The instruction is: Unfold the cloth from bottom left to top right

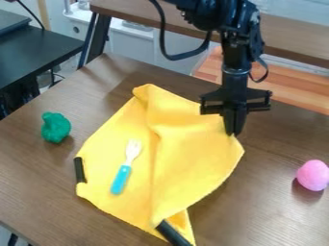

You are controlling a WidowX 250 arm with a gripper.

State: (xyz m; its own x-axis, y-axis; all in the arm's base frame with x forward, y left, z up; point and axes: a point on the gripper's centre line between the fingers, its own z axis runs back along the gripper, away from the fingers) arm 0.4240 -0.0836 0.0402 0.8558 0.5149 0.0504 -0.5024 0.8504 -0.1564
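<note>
Yellow cloth (193, 158) lies on the brown table (273, 206) in front of me, creased lengthwise, with a fold at its near end. I have my gripper (233, 132) pointing down at the cloth's right edge, its fingers together; I can't tell whether fabric is pinched between them. On the cloth's left part I see a toy fork with a blue handle (122, 177), tines toward the far side. One black rod (80, 169) sits at the left edge, another black rod (172, 233) at the near end. I see a green lump (56, 127) left of the cloth and a pink egg-shaped object (313, 175) to its right.
</note>
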